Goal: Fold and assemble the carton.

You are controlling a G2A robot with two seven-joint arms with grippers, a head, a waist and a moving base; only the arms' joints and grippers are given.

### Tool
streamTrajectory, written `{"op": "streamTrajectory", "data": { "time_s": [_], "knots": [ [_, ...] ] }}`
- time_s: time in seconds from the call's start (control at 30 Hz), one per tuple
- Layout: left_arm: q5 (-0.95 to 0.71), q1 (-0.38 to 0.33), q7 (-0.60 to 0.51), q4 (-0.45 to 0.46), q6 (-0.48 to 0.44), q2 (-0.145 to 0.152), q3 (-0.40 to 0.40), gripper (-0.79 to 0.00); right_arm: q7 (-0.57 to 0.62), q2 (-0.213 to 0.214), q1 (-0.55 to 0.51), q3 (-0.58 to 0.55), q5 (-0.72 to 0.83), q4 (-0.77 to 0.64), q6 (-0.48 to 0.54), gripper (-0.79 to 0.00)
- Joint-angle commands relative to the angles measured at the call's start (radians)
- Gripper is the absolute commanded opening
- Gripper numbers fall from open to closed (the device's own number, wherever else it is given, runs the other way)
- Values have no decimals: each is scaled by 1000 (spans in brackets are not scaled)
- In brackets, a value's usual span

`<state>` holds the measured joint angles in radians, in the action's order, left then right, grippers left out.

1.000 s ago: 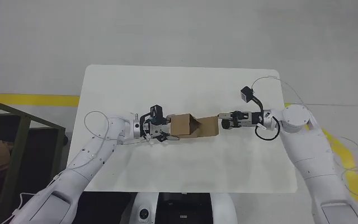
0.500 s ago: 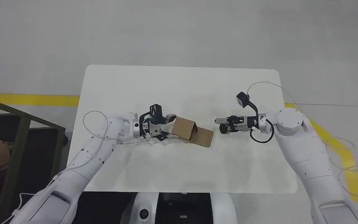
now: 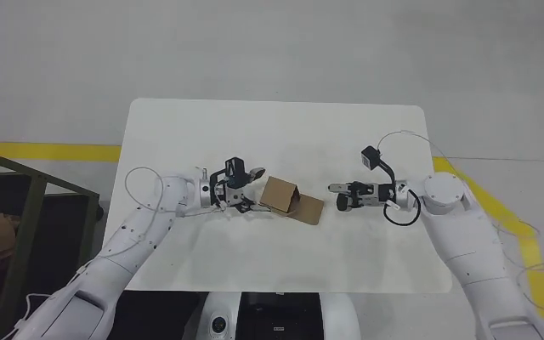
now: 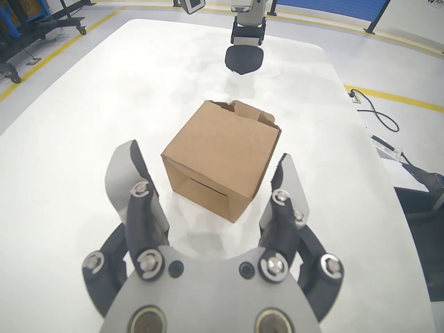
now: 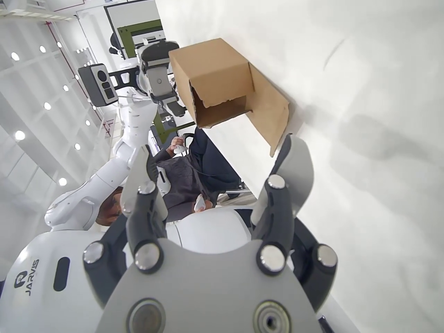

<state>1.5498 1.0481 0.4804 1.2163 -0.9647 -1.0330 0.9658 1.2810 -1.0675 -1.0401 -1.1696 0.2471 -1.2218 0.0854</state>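
Carton (image 3: 289, 201), task item, entered with its carrier and the tools beside it, in descending size. Bench (image 3: 255, 127): white, rectangular top with rounded corners, carrying the carton near its middle, slightly toward the robot's edge. Two white arms, one coming in from each side, both low over the bench and pointed at each other with the carton between them. Carton, detail: plain brown cardboard, lying on its side as a squared-up sleeve, skewed a little to the line of the arms. The end facing the left arm is open and the inside is visible. At the end facing the right arm, one long flap lies out flat on the bench and a shorter flap is turned partly inward across the opening. Left end effector (image 3: 254, 192): fingers (image 4: 135, 174) spread wide apart, holding nothing, tips just beside the carton's open end, one to either side of it, with a gap showing at each. Right end effector (image 3: 337, 195): fingers likewise apart and holding nothing, near the outer edge of the flat flap, with a strip of bare bench showing between them in the top view.
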Motion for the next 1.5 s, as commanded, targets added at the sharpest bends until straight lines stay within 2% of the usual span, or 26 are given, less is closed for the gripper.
{"op": "streamTrajectory", "data": {
  "time_s": [0.0,0.17,0.43,0.8,1.1,1.3,1.47],
  "knots": [
    [18,5,40,-1,-5,3,0,0,2,2,-11,-4,14,-18,6,-169],
    [63,18,90,-6,3,10,-1,0,2,8,-34,-18,33,-55,15,-172],
    [124,57,141,-6,-42,25,-20,0,-7,15,-61,-28,37,-95,16,-179],
    [117,184,136,105,-48,63,26,0,-28,17,-78,-5,36,-137,17,-185],
    [68,228,98,187,-48,84,17,0,-34,16,-71,17,33,-156,18,-157],
    [65,229,119,199,73,92,76,0,-36,15,-65,31,36,-149,22,-148],
    [56,184,51,180,147,76,48,0,-33,14,-54,39,43,-135,27,-148]
  ]
}}
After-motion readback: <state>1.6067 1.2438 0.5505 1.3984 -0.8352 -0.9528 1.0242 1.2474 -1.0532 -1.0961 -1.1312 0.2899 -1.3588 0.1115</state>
